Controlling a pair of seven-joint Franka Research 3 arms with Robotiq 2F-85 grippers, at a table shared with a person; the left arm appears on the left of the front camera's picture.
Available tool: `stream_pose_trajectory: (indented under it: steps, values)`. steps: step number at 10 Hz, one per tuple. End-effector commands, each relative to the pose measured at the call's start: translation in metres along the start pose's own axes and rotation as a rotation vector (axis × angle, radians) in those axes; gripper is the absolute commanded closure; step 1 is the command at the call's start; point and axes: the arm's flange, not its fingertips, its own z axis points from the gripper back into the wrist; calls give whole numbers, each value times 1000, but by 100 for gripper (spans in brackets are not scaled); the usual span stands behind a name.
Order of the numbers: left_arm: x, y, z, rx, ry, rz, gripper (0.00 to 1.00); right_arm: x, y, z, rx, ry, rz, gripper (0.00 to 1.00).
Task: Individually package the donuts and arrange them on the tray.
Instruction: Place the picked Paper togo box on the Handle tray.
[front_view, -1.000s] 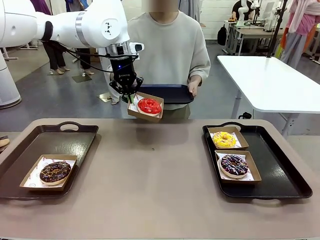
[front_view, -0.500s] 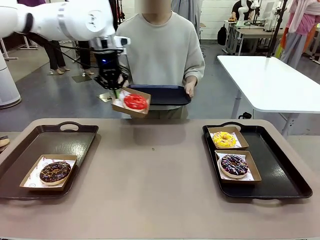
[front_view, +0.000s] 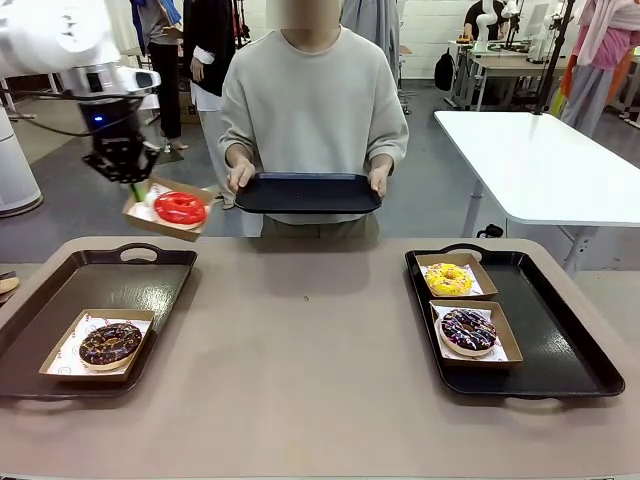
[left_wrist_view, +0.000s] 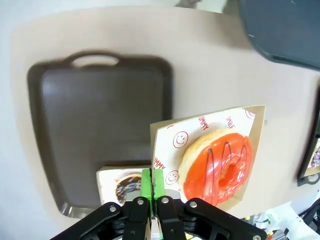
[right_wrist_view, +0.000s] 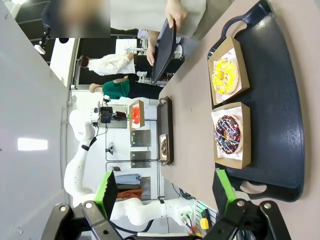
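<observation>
My left gripper (front_view: 133, 183) is shut on the edge of a brown carton (front_view: 160, 213) that holds the red-iced donut (front_view: 181, 208). It hangs in the air above the far end of the left tray (front_view: 60, 310). In the left wrist view the green pads (left_wrist_view: 153, 181) pinch the carton's rim beside the red-iced donut (left_wrist_view: 220, 167). A chocolate donut (front_view: 110, 343) sits in its carton on the left tray. On the right tray (front_view: 570, 350) lie the yellow-iced donut (front_view: 448, 278) and the dark sprinkled donut (front_view: 468, 330), each in a carton. My right gripper (right_wrist_view: 165, 192) is open, off to the side of the right tray (right_wrist_view: 280, 100).
A person stands at the far side of the table and holds an empty dark tray (front_view: 308, 192) with both hands. A white table (front_view: 540, 160) stands at the back right. The middle of the brown tabletop (front_view: 300, 350) is bare.
My left arm has swung to the left with the red donut's carton, from beside the person's tray to above the far end of the left tray.
</observation>
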Motion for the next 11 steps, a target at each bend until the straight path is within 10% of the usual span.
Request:
stream_pose_trajectory:
  steps: [1,11]
  values:
    - [-24,33,-9,14,-43,48,99,-3,1,-3,-3,-14,5,0]
    - [-24,87,-20,25,-19,129,99,-3,1,-3,-3,-14,5,0]
